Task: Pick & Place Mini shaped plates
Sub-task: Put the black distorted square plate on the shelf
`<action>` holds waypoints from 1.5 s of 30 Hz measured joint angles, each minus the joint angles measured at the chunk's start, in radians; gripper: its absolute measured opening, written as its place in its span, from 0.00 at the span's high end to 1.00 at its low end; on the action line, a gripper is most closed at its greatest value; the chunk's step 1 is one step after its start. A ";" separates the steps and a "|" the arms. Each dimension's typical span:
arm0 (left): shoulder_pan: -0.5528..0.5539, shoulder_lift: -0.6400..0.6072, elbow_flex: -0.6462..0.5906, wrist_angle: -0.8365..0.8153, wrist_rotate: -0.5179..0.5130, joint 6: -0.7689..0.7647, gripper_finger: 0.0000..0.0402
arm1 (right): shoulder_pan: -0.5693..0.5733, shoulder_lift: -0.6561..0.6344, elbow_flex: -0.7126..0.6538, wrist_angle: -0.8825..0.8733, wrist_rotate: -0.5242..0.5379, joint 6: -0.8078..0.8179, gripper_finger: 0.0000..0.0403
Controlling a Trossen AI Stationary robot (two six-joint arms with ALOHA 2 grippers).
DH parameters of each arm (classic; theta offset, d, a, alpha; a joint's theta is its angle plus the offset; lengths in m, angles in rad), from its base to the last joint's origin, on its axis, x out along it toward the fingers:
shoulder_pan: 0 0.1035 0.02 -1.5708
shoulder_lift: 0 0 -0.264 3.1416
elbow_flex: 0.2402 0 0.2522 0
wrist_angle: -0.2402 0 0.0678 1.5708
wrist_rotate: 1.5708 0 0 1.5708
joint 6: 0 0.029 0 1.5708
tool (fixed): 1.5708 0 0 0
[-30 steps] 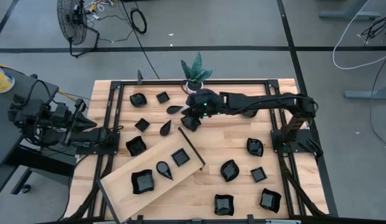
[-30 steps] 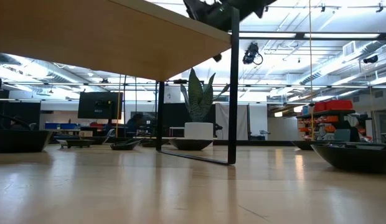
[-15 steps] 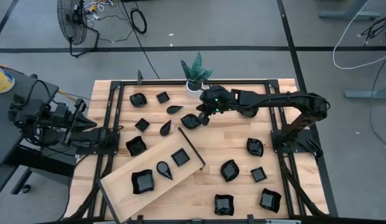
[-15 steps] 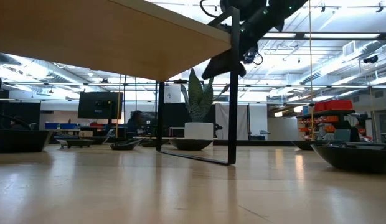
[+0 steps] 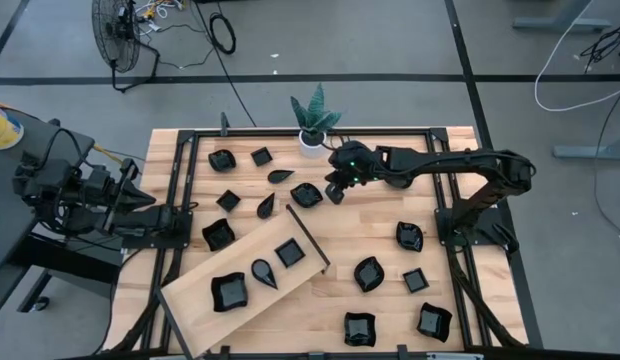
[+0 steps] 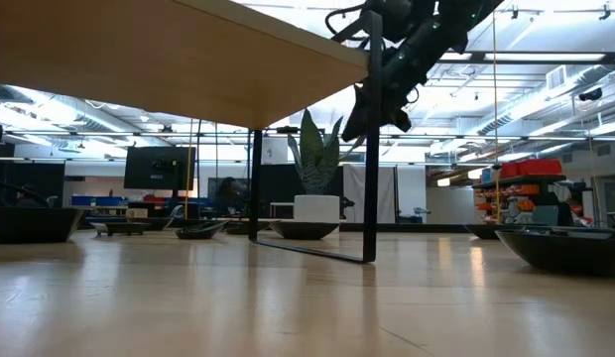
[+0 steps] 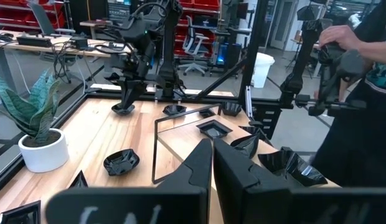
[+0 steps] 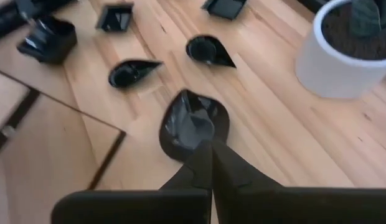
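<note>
R gripper (image 5: 334, 191) hung over table centre, fingers pressed together, empty, just beside a black plate (image 5: 307, 195) lying on the table near the plant pot (image 5: 310, 140). L gripper (image 5: 186, 210) waited at table's left edge, fingers pressed together. Three plates sat on the wooden board (image 5: 190, 295).

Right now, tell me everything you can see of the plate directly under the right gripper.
The rounded black plate is glossy, with a wavy rim and shallow bowl. It sits flat on the table, just beyond the far corner of the wooden board, below the white plant pot. The right gripper, shut, hangs at its edge; I cannot tell if they touch.
</note>
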State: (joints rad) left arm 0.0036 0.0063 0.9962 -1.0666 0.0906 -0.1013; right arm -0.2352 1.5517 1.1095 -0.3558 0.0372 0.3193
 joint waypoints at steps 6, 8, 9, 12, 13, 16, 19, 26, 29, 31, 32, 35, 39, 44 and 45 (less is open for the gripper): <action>0.000 0.000 0.000 0.000 0.000 0.000 0.95 | -0.017 -0.012 -0.061 -0.026 0.002 -0.020 1.00; 0.000 0.000 0.000 0.000 0.000 0.000 0.95 | -0.020 -0.023 -0.089 -0.020 0.004 -0.013 1.00; 0.000 0.000 0.000 0.000 0.000 0.000 0.95 | -0.021 -0.029 -0.103 -0.027 0.007 -0.010 1.00; 0.000 0.000 0.000 0.000 0.000 0.000 0.95 | -0.021 -0.041 -0.140 -0.028 0.009 0.014 1.00; 0.000 0.000 0.000 0.000 0.000 0.000 0.95 | -0.020 -0.046 -0.154 -0.029 0.009 0.029 1.00; 0.000 0.000 0.000 0.000 0.000 0.000 0.95 | -0.021 -0.061 -0.206 -0.030 0.044 0.140 1.00; 0.000 0.000 0.000 0.000 0.000 0.000 0.95 | -0.038 -0.079 -0.257 -0.038 0.089 0.288 1.00; 0.000 0.000 0.000 0.000 0.000 0.000 0.95 | -0.077 -0.140 -0.318 -0.143 0.253 0.455 1.00; 0.000 0.000 0.000 0.000 0.000 0.000 0.95 | -0.102 -0.180 -0.328 -0.182 0.308 0.507 1.00; 0.000 0.000 0.000 0.000 0.000 0.000 0.95 | -0.121 -0.199 -0.328 -0.208 0.316 0.514 1.00; 0.000 0.000 0.000 0.000 0.000 0.000 0.95 | -0.129 -0.203 -0.329 -0.226 0.319 0.514 1.00; 0.000 0.000 0.000 0.000 0.000 0.000 0.95 | -0.145 -0.206 -0.330 -0.273 0.324 0.513 1.00; 0.000 0.000 0.000 0.000 0.000 0.000 0.95 | -0.157 -0.206 -0.330 -0.342 0.347 0.511 1.00; 0.000 0.000 0.000 0.000 0.000 0.000 0.95 | -0.185 -0.216 -0.330 -0.407 0.356 0.511 1.00; 0.000 0.000 0.000 0.000 0.000 0.000 0.95 | -0.191 -0.220 -0.330 -0.417 0.364 0.511 1.00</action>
State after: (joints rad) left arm 0.0034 0.0063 0.9962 -1.0668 0.0904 -0.1013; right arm -0.4259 1.3313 0.7799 -0.7725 0.4012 0.8299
